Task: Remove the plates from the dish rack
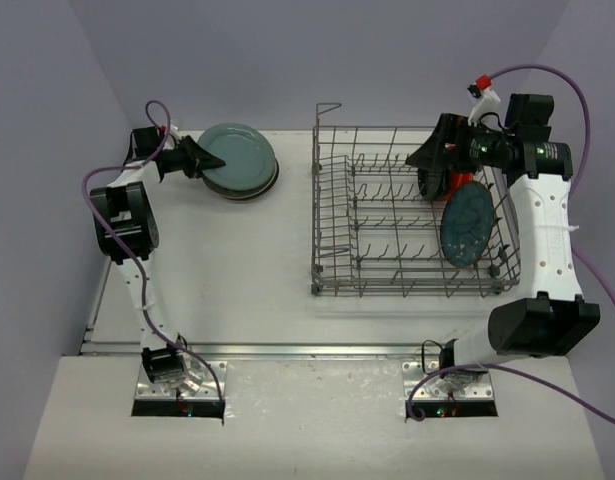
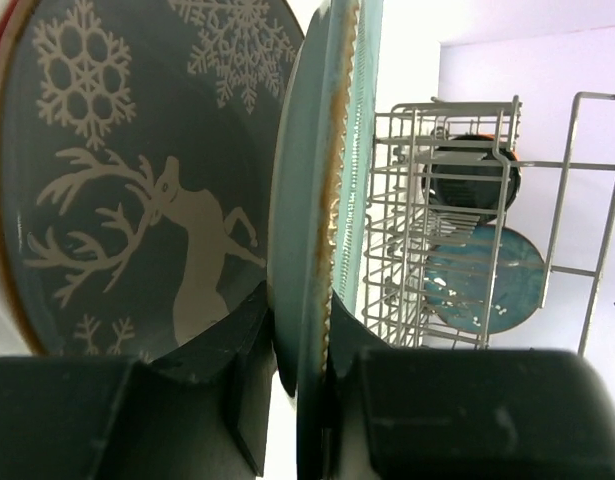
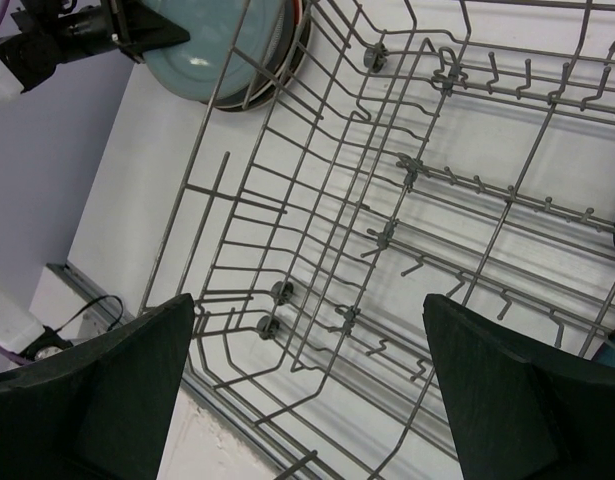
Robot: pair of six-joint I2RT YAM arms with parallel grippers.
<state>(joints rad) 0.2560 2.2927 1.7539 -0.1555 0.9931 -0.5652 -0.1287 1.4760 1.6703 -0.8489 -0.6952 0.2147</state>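
- The left gripper is at the upper left of the top view, at the left edge of a stack of plates on the white table.
- Its fingers are clamped on the rim of the top teal plate, one above and one below. In the left wrist view this plate runs edge-on up the middle of the frame.
- Left of it in that view lies the face of a dark reindeer plate with white snowflakes and a reddish rim. One finger sits between the two plates.
- The grey wire dish rack stands on the table in the right half of the top view, well apart from the stack.
- At the rack's right end a second teal plate leans among the tines. Just above it in the frame are an orange-red plate and a black plate, both partly hidden.
- The right gripper hangs over the rack's upper right part, beside the black plate.
- In the right wrist view its two fingers stand wide apart with nothing between them, and the bare tines of the rack lie below.
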